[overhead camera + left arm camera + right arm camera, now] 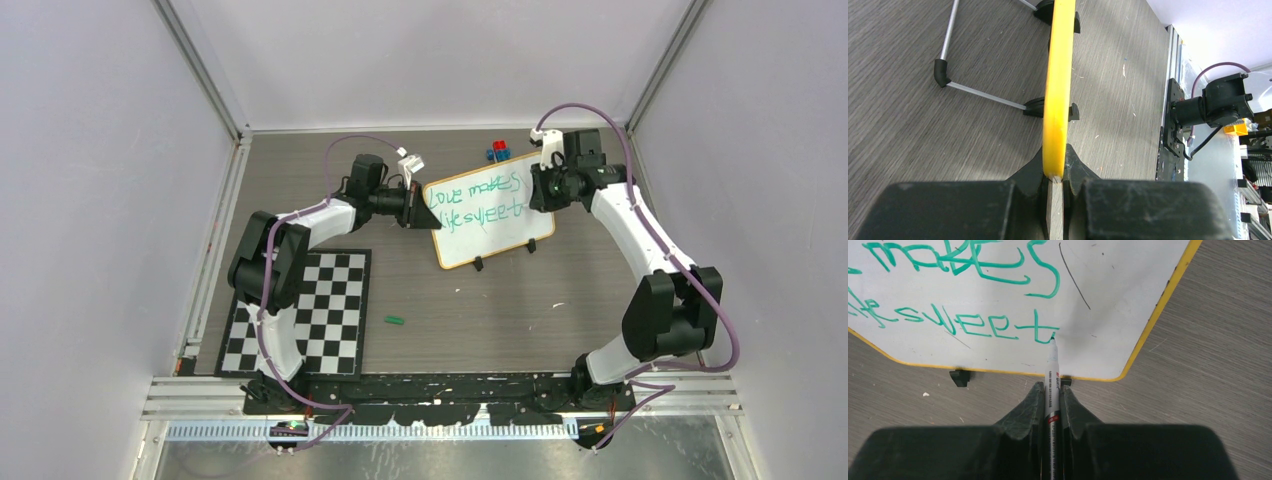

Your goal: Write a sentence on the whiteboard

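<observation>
- We see the whiteboard (492, 232) standing near the centre, with the left gripper (1055, 175) pinching its left edge. A slipping pinch could tip it.
- The sentence (988, 329) looks complete.
- The right gripper (1052, 400) clamps the marker (1052, 365), its tip at the final "t", possibly touching. Dragging it would smear the letter.

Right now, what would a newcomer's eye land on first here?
The whiteboard stands mid-scene on the table, with green writing, "love makes life sweet", in two lines. The right hand grips a marker with its tip at the final t, while the left hand pinches the board's yellow edge. A checkerboard mat lies at near left.
</observation>
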